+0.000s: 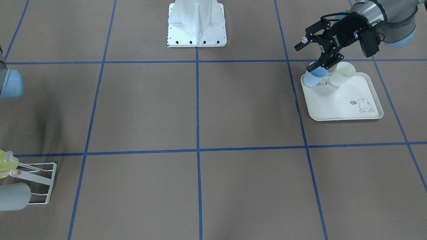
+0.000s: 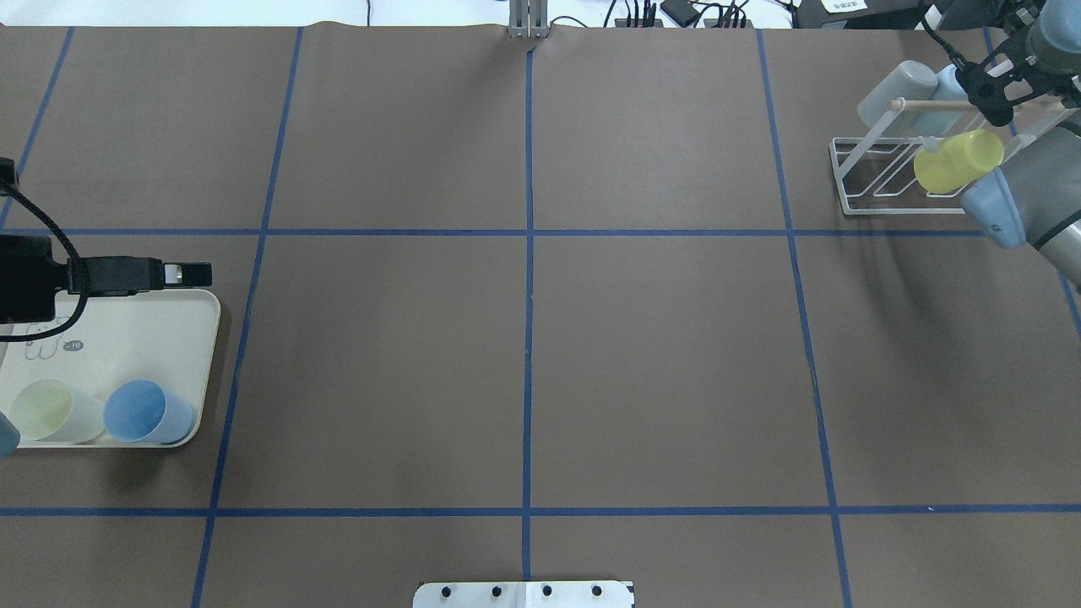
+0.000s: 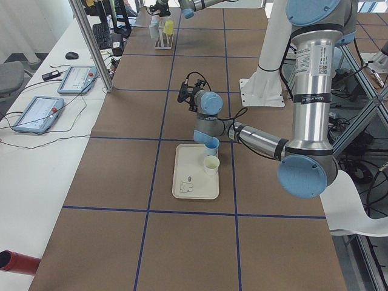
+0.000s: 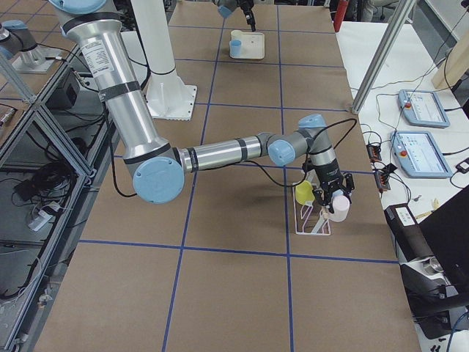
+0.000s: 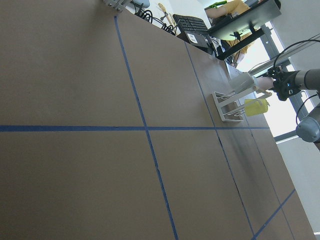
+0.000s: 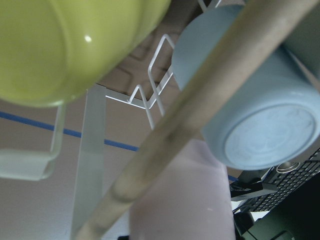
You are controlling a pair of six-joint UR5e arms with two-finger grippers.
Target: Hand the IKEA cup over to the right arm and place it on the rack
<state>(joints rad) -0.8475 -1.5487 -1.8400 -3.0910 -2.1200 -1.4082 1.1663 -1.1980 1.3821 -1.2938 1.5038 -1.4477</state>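
Jaws of the left gripper [image 1: 303, 57] stand wide open high above the table, away from the blue cup [image 1: 313, 79] on the tray [image 1: 343, 103], holding nothing; we should straddle its rim, close gently, and lift straight, clear of the cream cup [image 1: 342, 75].

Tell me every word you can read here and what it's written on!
"bit": on the cream tray, with its beginning hidden behind the blue cup.
Speech bubble beside the rabbit drawing: too small to read.
Lettering on the left gripper: "ROBOTIQ".
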